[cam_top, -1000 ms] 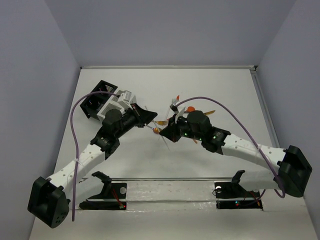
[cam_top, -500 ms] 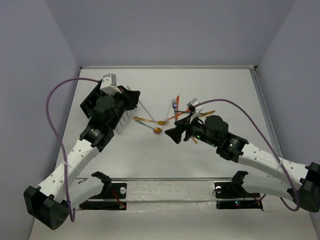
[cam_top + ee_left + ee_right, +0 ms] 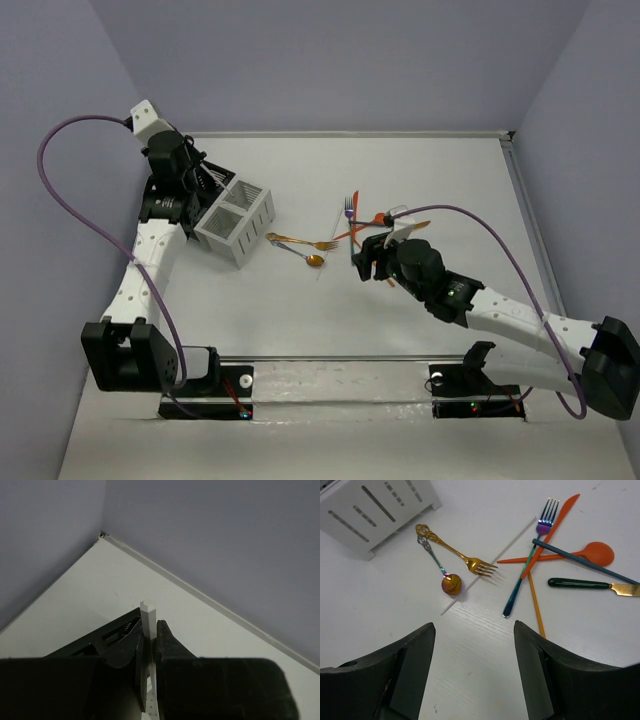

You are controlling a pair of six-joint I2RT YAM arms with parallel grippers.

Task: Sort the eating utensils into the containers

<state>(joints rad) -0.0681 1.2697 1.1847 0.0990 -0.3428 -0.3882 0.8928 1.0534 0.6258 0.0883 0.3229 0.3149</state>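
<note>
My left gripper [image 3: 150, 625] is shut on a thin white stick [image 3: 148, 611] that pokes up past its fingertips. It is raised at the far left [image 3: 190, 170] over the black container [image 3: 114, 632], which the arm mostly hides in the top view. The white container [image 3: 237, 222] stands just right of it. My right gripper [image 3: 474, 627] is open and empty above bare table, on the near side of the utensils. Among those are a gold fork [image 3: 455, 552], a copper-bowled spoon [image 3: 451, 584], a blue fork [image 3: 530, 565], an orange-red knife [image 3: 552, 527], an orange spoon [image 3: 594, 552] and a green-handled knife [image 3: 582, 584].
A second white stick [image 3: 490, 565], a blue stick [image 3: 585, 562] and an orange stick [image 3: 536, 602] lie among the utensils. A raised rim [image 3: 335, 133] runs along the table's far edge, and purple walls close in the back and both sides. A cable [image 3: 80, 130] loops off the left arm.
The grippers were together at the table's middle. My left arm has swung back and up to the far left with the white stick. My right gripper has opened and drawn back.
</note>
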